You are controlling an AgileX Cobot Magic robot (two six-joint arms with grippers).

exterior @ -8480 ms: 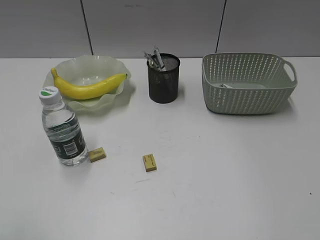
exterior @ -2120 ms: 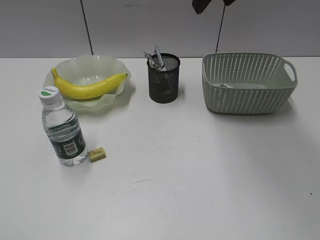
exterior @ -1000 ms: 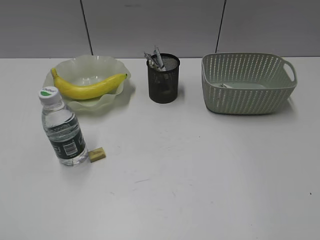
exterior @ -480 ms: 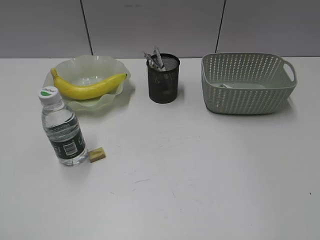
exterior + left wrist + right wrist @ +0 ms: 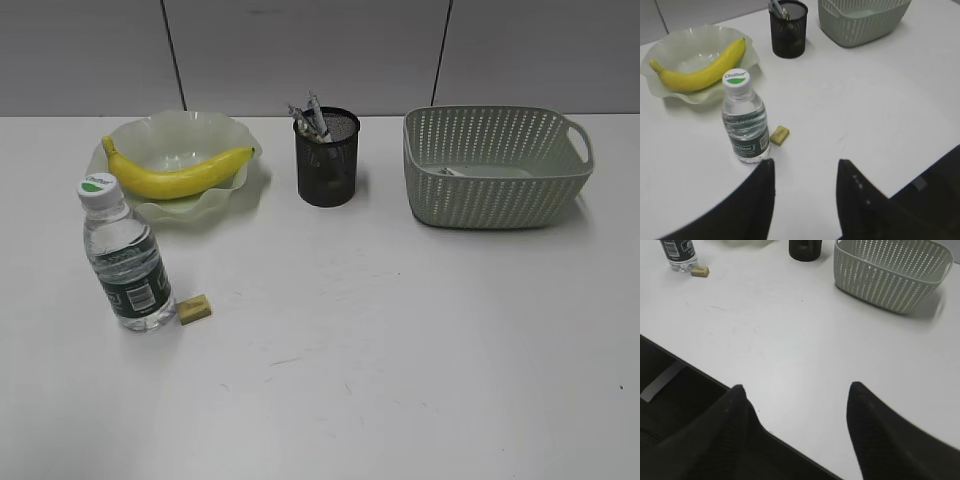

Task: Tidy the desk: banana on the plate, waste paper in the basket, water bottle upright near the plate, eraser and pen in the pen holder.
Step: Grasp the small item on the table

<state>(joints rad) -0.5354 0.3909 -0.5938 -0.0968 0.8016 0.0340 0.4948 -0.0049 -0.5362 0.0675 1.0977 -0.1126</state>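
The banana [image 5: 180,176] lies in the wavy pale green plate [image 5: 236,128] at the back left of the desk [image 5: 420,340]. In front of the plate the water bottle [image 5: 126,262] stands upright, white cap on top. A small yellow eraser [image 5: 195,309] rests on the tabletop beside the bottle's base. Pens [image 5: 312,117] stick out of the black mesh pen holder [image 5: 327,165]. A pale scrap, the waste paper [image 5: 451,171], shows inside the green basket [image 5: 495,190]. My left gripper [image 5: 805,162] is open and empty, just short of the bottle [image 5: 744,125] and eraser [image 5: 779,135]. My right gripper [image 5: 797,386] is open over the desk's near edge.
Neither arm appears in the exterior view. A dark edge and a lower surface [image 5: 670,385] lie under my right gripper, beyond the desk. The basket [image 5: 890,272] stands far ahead of it, the bottle [image 5: 678,252] and eraser [image 5: 700,271] far to its left.
A second eraser that lay mid-desk is gone from the tabletop. The dark gripper seen above the pen holder has left the exterior view. Nothing on the desk has moved in the last second.
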